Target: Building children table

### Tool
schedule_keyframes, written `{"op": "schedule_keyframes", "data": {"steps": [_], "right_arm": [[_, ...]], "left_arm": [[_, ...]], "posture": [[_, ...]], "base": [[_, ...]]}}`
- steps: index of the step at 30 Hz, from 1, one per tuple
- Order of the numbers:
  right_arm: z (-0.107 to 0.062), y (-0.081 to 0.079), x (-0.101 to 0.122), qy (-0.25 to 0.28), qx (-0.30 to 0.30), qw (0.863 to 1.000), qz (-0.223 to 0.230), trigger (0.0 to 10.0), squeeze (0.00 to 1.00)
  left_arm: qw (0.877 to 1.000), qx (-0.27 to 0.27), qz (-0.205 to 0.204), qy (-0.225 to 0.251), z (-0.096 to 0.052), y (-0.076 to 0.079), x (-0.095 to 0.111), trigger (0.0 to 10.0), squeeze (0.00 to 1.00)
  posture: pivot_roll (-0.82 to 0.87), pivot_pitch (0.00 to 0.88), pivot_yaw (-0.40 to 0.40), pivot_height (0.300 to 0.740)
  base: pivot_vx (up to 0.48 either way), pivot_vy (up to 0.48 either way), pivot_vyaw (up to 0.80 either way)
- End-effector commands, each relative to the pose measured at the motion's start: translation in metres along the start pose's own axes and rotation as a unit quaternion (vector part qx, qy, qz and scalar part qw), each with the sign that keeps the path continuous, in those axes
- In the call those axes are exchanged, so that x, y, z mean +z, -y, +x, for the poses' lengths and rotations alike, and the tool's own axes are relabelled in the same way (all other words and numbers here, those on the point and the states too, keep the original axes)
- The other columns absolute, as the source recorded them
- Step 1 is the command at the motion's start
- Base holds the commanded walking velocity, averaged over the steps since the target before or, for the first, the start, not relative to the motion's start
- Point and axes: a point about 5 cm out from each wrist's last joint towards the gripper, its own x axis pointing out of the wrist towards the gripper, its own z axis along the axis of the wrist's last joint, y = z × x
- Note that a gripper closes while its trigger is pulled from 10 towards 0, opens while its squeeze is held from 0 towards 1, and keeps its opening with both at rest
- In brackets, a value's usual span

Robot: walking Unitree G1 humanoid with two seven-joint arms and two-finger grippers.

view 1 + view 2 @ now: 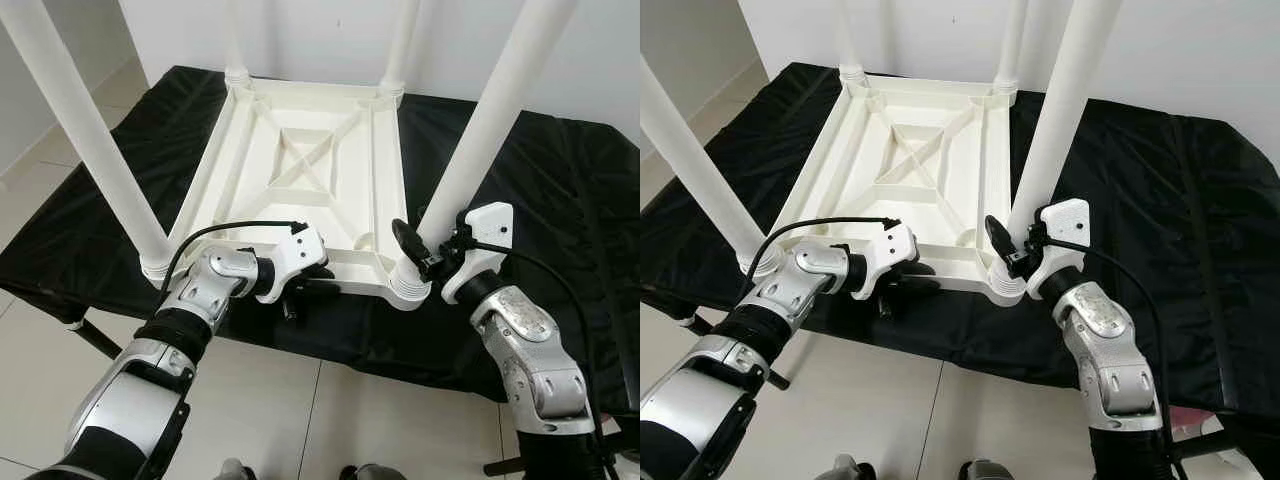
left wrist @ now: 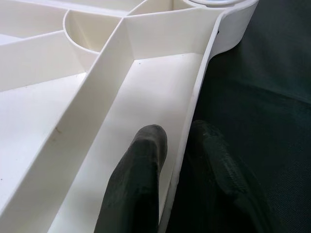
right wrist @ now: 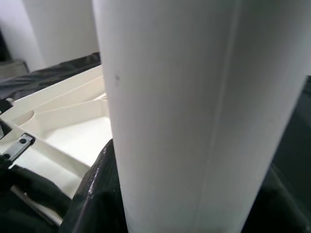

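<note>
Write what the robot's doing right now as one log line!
left gripper: pinching tabletop near rim | right gripper: around near-right leg base | four legs up

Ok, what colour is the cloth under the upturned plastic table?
Black, clearest in the left eye view: the black cloth lies under the white upturned plastic table.

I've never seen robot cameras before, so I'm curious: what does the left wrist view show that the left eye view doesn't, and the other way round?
Left wrist view alone: the left pincer's black fingers straddling the tabletop's near rim, one inside, one outside.

Left eye view alone: the whole upturned white table, its four legs standing up, and the right pincer at the near right leg.

Both: white table ribs and the black cloth.
</note>
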Motion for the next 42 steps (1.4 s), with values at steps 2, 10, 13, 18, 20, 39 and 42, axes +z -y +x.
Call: {"op": "schedule_keyframes", "data": {"steps": [2, 10, 13, 18, 20, 39, 42], "right_arm": [[-0.007, -0.009, -0.049, -0.129, 0.02, 0.991, 0.035, 10.0, 0.0], [-0.011, -0.014, -0.061, -0.142, -0.06, 0.987, 0.048, 10.0, 0.0], [-0.019, -0.018, -0.072, -0.155, -0.135, 0.977, 0.059, 10.0, 0.0], [-0.024, -0.019, -0.079, -0.169, -0.2, 0.964, 0.051, 10.0, 0.0], [-0.027, -0.02, -0.083, -0.188, -0.233, 0.954, 0.031, 10.0, 0.0], [-0.025, -0.024, -0.086, -0.2, -0.322, 0.922, 0.084, 10.0, 0.0], [-0.019, -0.021, -0.081, -0.208, -0.334, 0.918, 0.058, 10.0, 0.0]], "left_arm": [[0.998, 0.057, -0.016, -0.006, -0.004, -0.005, -0.008, 10.0, 0.0], [0.998, 0.062, -0.017, -0.004, -0.005, -0.007, -0.007, 10.0, 0.0], [0.998, 0.065, -0.017, -0.001, -0.003, -0.008, -0.004, 10.0, 0.0], [0.998, 0.064, -0.017, 0.0, -0.002, -0.008, -0.004, 10.0, 0.0], [0.998, 0.064, -0.017, 0.0, -0.002, -0.008, -0.003, 10.0, 0.0], [0.997, 0.07, -0.02, -0.001, -0.003, -0.009, -0.005, 10.0, 0.0], [0.997, 0.07, -0.021, -0.001, -0.002, -0.008, -0.005, 10.0, 0.0]], "posture": [[-0.09, 0.14, 0.029, 0.74], [-0.08, 0.146, 0.027, 0.74], [-0.09, 0.148, 0.031, 0.74], [-0.09, 0.149, 0.035, 0.74], [-0.09, 0.149, 0.035, 0.74], [-0.09, 0.151, 0.036, 0.74], [-0.09, 0.151, 0.037, 0.74]], "base": [[0.0, 0.0, 0.0], [0.0, 0.0, 0.0], [0.0, 0.0, 0.0], [0.0, 0.0, 0.0], [0.0, 0.0, 0.0], [0.0, 0.0, 0.0], [0.0, 0.0, 0.0]]}}
